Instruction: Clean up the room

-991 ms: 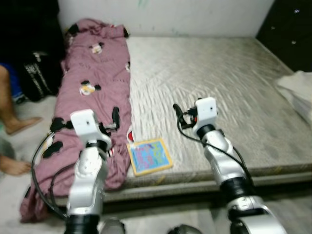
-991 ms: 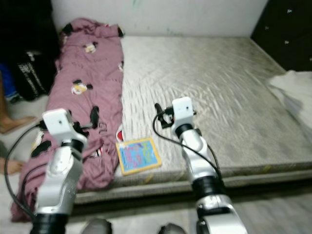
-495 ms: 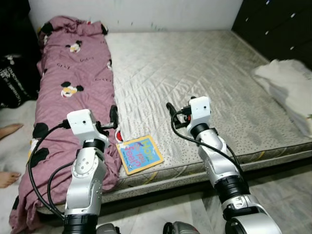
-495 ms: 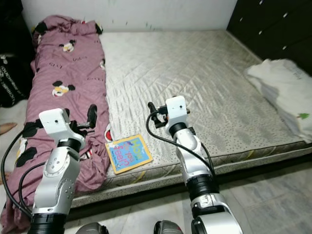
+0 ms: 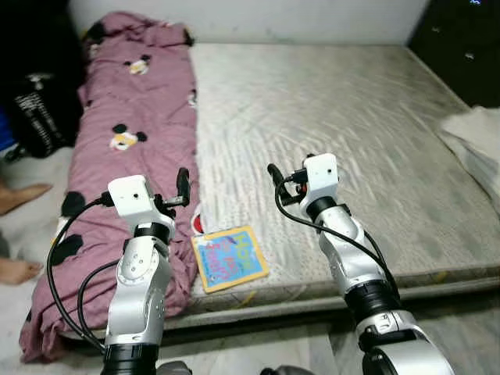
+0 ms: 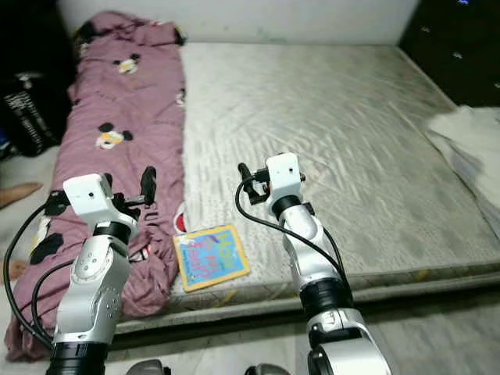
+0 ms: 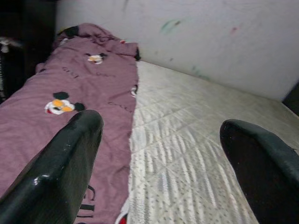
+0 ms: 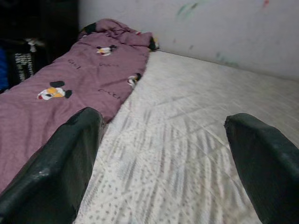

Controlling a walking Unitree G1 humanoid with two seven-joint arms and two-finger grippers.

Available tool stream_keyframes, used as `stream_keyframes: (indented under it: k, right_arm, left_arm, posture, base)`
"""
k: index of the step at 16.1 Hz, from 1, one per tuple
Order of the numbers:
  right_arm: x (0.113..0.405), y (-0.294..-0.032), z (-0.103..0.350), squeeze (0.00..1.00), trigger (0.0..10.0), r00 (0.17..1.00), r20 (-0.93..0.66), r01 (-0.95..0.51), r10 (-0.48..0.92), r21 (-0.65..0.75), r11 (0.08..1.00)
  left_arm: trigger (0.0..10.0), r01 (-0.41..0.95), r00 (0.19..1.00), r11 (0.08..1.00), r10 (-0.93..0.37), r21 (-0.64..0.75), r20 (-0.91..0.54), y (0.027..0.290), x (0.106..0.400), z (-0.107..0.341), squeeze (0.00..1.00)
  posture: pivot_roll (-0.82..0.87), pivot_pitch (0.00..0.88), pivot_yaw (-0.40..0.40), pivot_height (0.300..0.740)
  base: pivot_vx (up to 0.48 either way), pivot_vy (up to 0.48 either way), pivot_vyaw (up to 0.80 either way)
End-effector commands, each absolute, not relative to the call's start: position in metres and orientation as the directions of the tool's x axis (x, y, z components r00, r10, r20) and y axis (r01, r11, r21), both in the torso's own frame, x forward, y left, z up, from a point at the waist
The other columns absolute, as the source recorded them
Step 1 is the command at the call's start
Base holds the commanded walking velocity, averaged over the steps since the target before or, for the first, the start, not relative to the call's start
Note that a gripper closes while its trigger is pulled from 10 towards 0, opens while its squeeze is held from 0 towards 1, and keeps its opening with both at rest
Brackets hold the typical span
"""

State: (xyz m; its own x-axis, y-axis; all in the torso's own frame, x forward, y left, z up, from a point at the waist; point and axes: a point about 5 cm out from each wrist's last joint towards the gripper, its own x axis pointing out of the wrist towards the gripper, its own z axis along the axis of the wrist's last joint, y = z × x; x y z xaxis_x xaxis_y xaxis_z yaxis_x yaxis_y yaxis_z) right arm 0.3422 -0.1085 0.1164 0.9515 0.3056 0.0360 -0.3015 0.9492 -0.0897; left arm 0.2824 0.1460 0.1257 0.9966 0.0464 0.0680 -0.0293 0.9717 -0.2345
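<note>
A bare grey mattress takes up the middle and right of the frame, running back to the white wall. Along its left edge lies a long purple blanket printed with cartoon mice, spilling over the near corner toward the floor. A white cloth sits at the right edge. A small colourful book lies flat near the front edge, lower centre, just beside the blanket. The left gripper hovers over the blanket's edge with fingers spread wide and empty; the right gripper hovers over the mattress, likewise spread and empty.
</note>
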Motion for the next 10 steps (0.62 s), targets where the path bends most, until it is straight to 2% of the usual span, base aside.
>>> stream_keyframes:
  k: [1,5,7,10]
  right_arm:
    - [0.345,-0.11,0.118,0.0,10.0,0.955,0.039,-0.291,0.295,-0.089,0.953]
    - [0.347,-0.114,0.118,0.0,10.0,0.959,0.036,-0.275,0.28,-0.095,0.957]
    - [0.346,-0.115,0.117,0.0,10.0,0.961,0.031,-0.272,0.276,-0.093,0.958]
    - [0.346,-0.115,0.115,0.0,10.0,0.962,0.019,-0.269,0.272,-0.09,0.959]
  left_arm:
    - [10.0,-0.029,0.996,0.971,0.048,-0.238,0.076,0.145,0.283,0.128,0.0]
    - [10.0,-0.113,0.992,0.967,0.121,-0.229,0.023,0.153,0.285,0.12,0.0]
    - [10.0,-0.111,0.993,0.973,0.118,-0.204,0.022,0.156,0.284,0.12,0.0]
    - [10.0,-0.112,0.992,0.98,0.118,-0.162,0.031,0.163,0.285,0.119,0.0]
  posture:
    - [0.06,0.058,-0.056,0.74]
    - [0.07,0.059,-0.054,0.74]
    - [0.07,0.061,-0.05,0.74]
    - [0.07,0.062,-0.049,0.74]
  base:
    - [0.0,0.0,0.0]
    - [0.0,0.0,0.0]
    - [0.0,0.0,0.0]
    - [0.0,0.0,-0.75]
